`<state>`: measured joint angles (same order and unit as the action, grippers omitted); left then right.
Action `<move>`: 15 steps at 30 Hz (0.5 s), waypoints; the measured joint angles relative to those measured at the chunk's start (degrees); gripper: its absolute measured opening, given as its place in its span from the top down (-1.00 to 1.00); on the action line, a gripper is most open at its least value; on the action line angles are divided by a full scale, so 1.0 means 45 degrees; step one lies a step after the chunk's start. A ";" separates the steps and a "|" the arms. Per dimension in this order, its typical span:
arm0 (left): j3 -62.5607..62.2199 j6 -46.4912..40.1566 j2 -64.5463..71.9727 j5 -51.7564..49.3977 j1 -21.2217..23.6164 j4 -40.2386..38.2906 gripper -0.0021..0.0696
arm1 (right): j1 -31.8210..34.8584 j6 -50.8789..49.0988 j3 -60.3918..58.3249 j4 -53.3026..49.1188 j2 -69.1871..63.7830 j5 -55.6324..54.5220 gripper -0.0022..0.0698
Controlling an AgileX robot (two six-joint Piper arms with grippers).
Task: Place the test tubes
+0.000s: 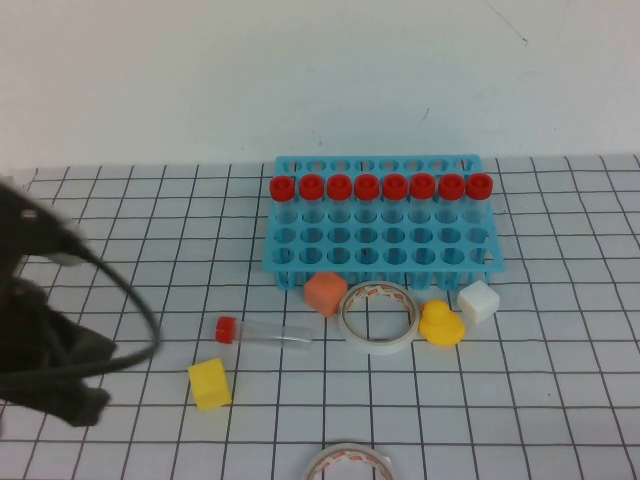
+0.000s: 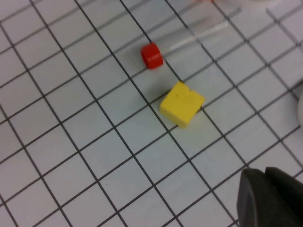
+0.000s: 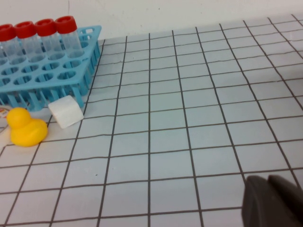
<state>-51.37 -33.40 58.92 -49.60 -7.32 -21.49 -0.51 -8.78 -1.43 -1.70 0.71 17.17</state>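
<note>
A clear test tube (image 1: 265, 333) with a red cap (image 1: 226, 328) lies flat on the gridded table, in front of and to the left of the blue rack (image 1: 400, 277). Several red-capped tubes (image 1: 380, 188) stand in one row near the rack's back. In the left wrist view the lying tube's cap (image 2: 152, 55) and clear body (image 2: 199, 35) sit beyond a yellow cube (image 2: 182, 104). My left gripper (image 2: 262, 172) hovers short of the cube, shut and empty. My left arm (image 1: 50, 350) is at the table's left edge. My right gripper (image 3: 267, 179) is shut and empty, right of the rack (image 3: 57, 80).
An orange block (image 1: 325, 292), a tape roll (image 1: 378, 316), a yellow duck (image 1: 440, 324) and a white cube (image 1: 479, 301) lie along the rack's front. A yellow cube (image 1: 209, 384) sits near the lying tube. A second tape roll (image 1: 348, 464) is at the near edge.
</note>
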 joint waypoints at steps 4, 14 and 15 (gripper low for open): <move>-0.0639 0.1618 0.1348 -0.0082 -0.2110 0.2189 0.95 | 0.0000 0.0000 0.0000 0.0000 0.0000 0.0000 0.94; -0.2700 0.4775 0.4792 -0.0107 -0.5852 0.4994 0.95 | 0.0000 0.0000 0.0000 0.0286 0.0000 0.0000 0.94; -0.2947 0.4987 0.5096 -0.0107 -0.5942 0.4994 0.95 | 0.0000 0.0000 0.0000 0.0378 0.0000 0.0000 0.94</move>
<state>-64.63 -10.95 81.86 -50.09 -34.06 0.98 -0.51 -8.78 -1.43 0.00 0.71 17.17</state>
